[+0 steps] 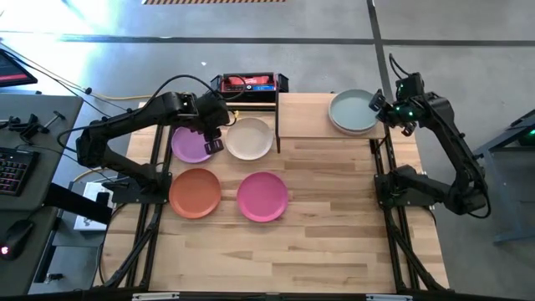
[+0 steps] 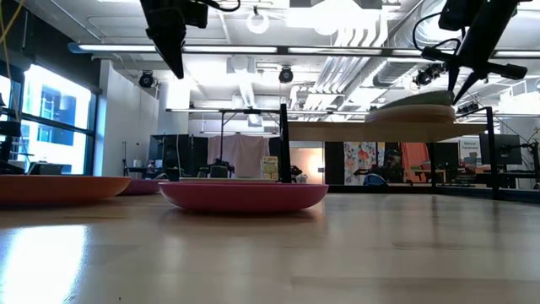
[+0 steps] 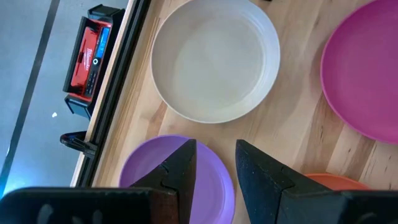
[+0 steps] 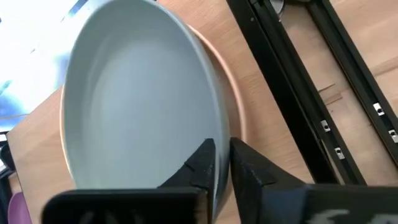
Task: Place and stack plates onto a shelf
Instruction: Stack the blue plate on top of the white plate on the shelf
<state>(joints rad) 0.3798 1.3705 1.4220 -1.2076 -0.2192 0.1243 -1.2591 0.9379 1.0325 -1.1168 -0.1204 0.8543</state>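
Four plates lie flat on the slatted tabletop: purple (image 1: 189, 145), cream-white (image 1: 249, 138), orange (image 1: 195, 192) and pink (image 1: 262, 196). A pale teal plate (image 1: 351, 110) tops a small stack on the right end of the light-wood shelf (image 1: 305, 125), with a peach plate (image 4: 237, 118) showing under it. My left gripper (image 1: 213, 140) is open and hovers well above the purple plate's (image 3: 149, 171) edge nearest the cream plate, touching nothing. My right gripper (image 1: 378, 102) is shut on the teal plate's right rim. My right gripper (image 4: 222, 149) pinches the pale teal plate's rim (image 4: 219, 127) on the side toward the table's right edge, one finger inside the plate and one outside. It comes from above, slanting in from the right. The plate sits on the stack, and its held side looks slightly raised (image 2: 443, 97).
A red-and-black box (image 1: 248, 83) sits beyond the table's far edge, behind the cream plate. The shelf's black post (image 1: 277, 125) stands just right of the cream plate. The shelf's left half and the table's near half are bare wood. Black arm frames run along both table sides.
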